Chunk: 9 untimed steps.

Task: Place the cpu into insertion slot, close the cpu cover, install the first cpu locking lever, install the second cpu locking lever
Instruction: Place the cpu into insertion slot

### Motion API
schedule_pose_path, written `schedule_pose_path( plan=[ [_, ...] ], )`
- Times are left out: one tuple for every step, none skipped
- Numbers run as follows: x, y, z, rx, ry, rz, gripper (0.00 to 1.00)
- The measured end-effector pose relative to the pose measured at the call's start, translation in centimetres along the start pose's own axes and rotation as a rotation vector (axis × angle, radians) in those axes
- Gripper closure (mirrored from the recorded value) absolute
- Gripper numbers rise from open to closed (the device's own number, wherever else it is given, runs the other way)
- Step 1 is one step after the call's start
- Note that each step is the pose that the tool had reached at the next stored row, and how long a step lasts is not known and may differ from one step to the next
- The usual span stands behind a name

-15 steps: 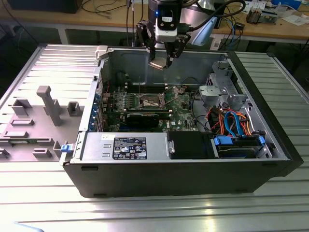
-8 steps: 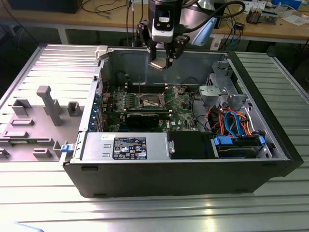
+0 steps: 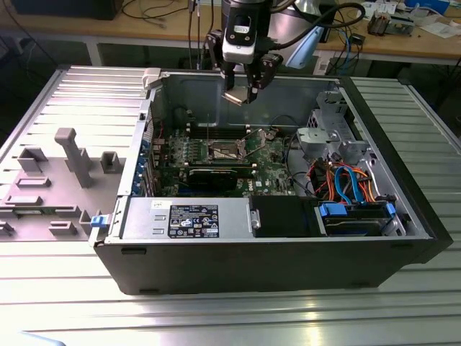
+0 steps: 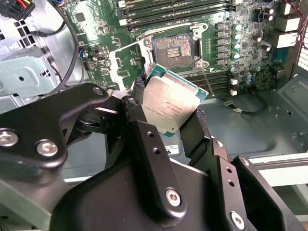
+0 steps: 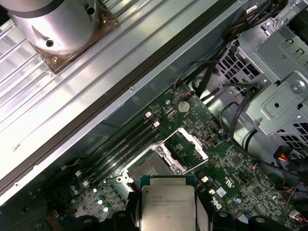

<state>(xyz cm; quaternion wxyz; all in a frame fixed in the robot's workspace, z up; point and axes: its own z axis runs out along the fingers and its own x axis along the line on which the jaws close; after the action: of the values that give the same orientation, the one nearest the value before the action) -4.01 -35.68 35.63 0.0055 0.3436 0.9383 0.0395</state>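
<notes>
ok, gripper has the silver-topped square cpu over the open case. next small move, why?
I'd probably lower toward the silver-rimmed square insertion slot: the gripper holds the flat silver-topped cpu high above the green board, the slot looks empty, its silver frame cover open.

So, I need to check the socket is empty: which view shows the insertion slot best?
The second wrist view: the insertion slot faces the camera, its contact field bare. In the first wrist view the held cpu hides part of it; the exterior view shows it far off, deep in the case.
</notes>
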Motion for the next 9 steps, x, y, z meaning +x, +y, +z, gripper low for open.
schedule_pose_path(
  plan=[
    [0.00,0.00,0.00,-0.0001,-0.0001,0.001,0.45],
    [0.00,0.00,0.00,0.0000,-0.0002,0.002,0.45],
    [0.00,0.00,0.00,0.0000,-0.0002,0.002,0.45],
    [0.00,0.00,0.00,0.0000,-0.0002,0.002,0.45],
    [0.00,0.00,0.00,0.0000,-0.0002,0.002,0.45],
    [0.00,0.00,0.00,0.0000,-0.0004,0.004,0.45],
    [0.01,-0.01,0.02,-0.0001,-0.0007,0.009,0.45],
    [0.01,-0.01,0.08,-0.0002,-0.0014,0.016,0.45],
    [0.01,-0.02,0.17,0.0002,-0.0033,0.034,0.45]
  ],
)
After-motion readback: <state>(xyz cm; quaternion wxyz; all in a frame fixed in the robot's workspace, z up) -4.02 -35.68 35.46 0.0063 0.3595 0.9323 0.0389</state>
